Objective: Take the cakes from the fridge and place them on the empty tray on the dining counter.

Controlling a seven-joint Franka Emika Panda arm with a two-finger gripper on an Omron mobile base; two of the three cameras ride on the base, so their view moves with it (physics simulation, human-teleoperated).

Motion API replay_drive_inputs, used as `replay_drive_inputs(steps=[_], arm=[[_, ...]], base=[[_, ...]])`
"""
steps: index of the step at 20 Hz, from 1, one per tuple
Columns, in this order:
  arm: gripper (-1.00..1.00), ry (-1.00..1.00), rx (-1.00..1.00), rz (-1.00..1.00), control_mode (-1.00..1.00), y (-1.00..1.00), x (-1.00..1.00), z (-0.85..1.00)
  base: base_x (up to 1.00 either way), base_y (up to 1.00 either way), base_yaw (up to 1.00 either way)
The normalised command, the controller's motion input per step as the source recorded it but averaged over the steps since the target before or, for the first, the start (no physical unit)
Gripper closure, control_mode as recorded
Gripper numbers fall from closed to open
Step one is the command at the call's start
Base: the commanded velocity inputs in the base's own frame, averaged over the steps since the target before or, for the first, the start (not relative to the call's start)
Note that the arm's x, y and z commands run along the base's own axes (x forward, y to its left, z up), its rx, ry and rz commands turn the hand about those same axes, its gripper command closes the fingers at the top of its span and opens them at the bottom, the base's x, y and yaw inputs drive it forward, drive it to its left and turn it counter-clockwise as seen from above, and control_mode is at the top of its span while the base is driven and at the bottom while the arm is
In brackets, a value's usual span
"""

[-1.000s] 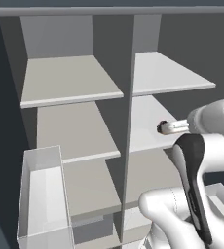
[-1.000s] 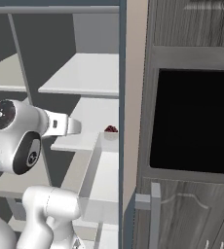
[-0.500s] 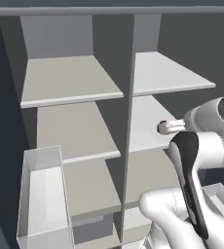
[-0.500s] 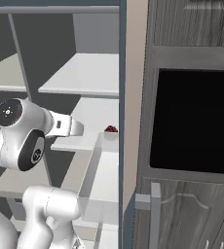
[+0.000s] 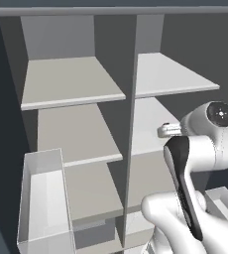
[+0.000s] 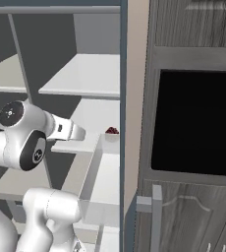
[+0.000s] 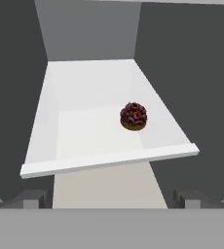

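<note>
A: Where was the dark round cake point(image 7: 134, 116) at that moment?

B: On a pale fridge shelf point(image 7: 84, 131), right of the shelf's middle and nearer its right edge than its left, set back from the front lip. In the right base view it showed as a small dark spot point(image 6: 112, 131) just past the wrist.

A: And the tool point(image 7: 112, 198)?

B: Spread wide with nothing between the tips, short of the shelf's front edge.

A: How would the cake handle?

B: Probably light, soft and crumbly, with a bumpy top. I'd have taken it low across its sides, gently, so it neither crushed nor rolled.
</note>
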Motion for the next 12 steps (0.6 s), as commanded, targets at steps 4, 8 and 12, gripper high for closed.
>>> replay_drive_inputs(steps=[4,8,12], arm=[[-1.00,0.01,0.00,-0.03,-1.00,0.00,0.16,-0.16],[-1.00,0.04,0.00,-0.02,-1.00,-0.02,0.12,-0.01],[-1.00,0.01,0.00,0.00,-1.00,-0.12,0.03,-0.03]], base=[[0.00,0.00,0.00],[0.00,0.00,0.00],[0.00,0.00,0.00]])
